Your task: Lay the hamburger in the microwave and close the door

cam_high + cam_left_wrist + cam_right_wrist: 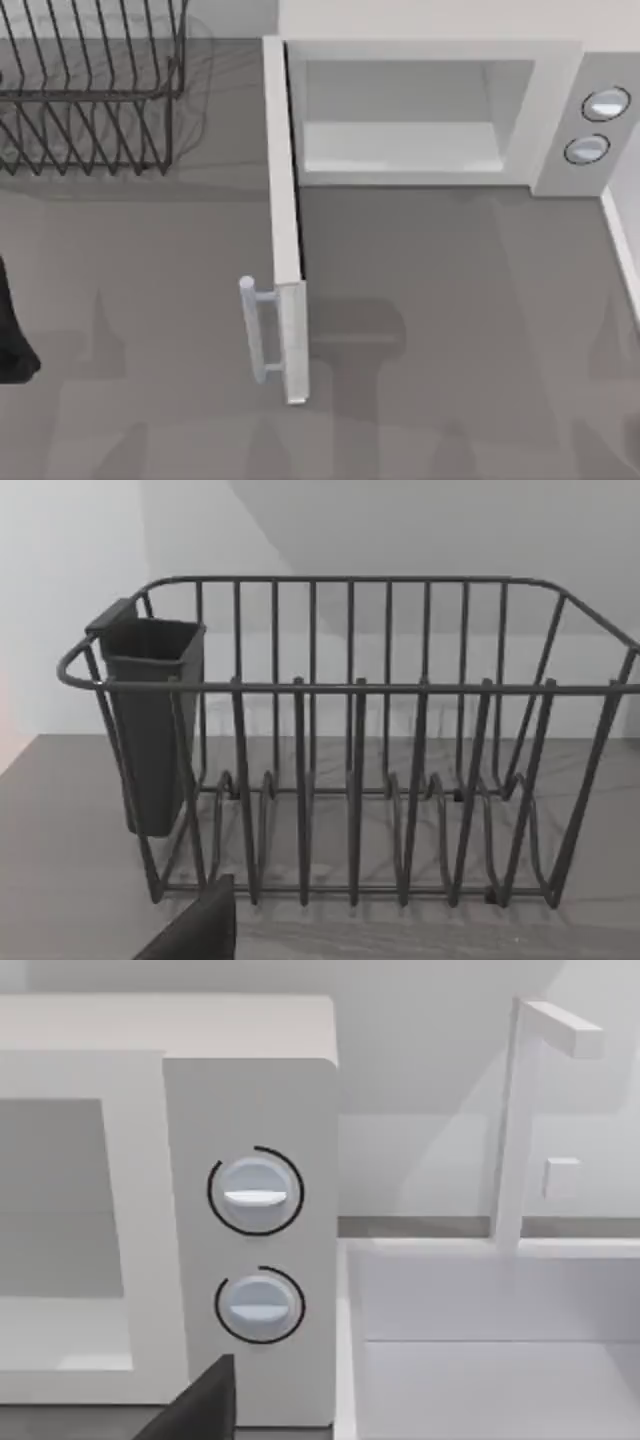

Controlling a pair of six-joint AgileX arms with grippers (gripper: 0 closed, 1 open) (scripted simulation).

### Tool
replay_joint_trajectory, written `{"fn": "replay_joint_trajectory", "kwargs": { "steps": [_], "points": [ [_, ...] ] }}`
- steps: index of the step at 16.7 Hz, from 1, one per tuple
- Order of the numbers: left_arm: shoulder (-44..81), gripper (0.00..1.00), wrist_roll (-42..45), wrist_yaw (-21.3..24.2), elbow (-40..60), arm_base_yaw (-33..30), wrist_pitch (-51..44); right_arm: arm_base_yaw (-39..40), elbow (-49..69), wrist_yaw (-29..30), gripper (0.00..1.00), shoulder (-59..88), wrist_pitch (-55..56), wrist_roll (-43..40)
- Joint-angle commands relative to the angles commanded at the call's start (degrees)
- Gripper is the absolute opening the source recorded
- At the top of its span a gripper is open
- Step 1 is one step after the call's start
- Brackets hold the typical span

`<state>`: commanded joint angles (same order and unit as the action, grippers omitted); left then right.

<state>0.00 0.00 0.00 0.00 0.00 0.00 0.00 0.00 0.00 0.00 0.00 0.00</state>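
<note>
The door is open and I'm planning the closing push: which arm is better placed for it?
Probably the left. The door swings out from the microwave toward the table's left, its handle on that side. The left wrist camera faces the wire rack; the right faces the knobs.

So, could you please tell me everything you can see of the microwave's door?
The door is a flat white-grey panel, seen edge-on in the top view, swung wide open and standing out from the left side of the microwave toward the table's near edge. It stays joined to the microwave at its far end. A pale cylindrical bar handle sits on two short posts near its free end, facing the table's left. Nothing else touches it.
</note>
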Motion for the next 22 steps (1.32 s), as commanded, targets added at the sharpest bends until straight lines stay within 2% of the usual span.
{"fn": "replay_joint_trajectory", "kwargs": {
  "steps": [4, 7, 17, 22],
  "points": [
    [0.0, 1.00, 0.0, 0.0, 0.0, 0.0, 0.0, 0.2, 1.5, 0.0, 1.00, 2.0, -1.9, -2.0],
    [0.0, 1.00, 0.0, 0.0, 0.0, 0.0, 0.0, 0.7, 6.7, 0.0, 1.00, 9.4, -8.3, -9.3],
    [0.0, 1.00, 0.0, 0.0, 0.0, 0.0, 0.0, 3.2, 33.1, 0.1, 1.00, 58.8, -41.6, -52.9],
    [0.0, 1.00, 0.0, 0.0, 0.0, 0.0, 0.0, 4.1, 42.6, 0.1, 1.00, 75.6, -53.6, -68.1]
  ]
}}
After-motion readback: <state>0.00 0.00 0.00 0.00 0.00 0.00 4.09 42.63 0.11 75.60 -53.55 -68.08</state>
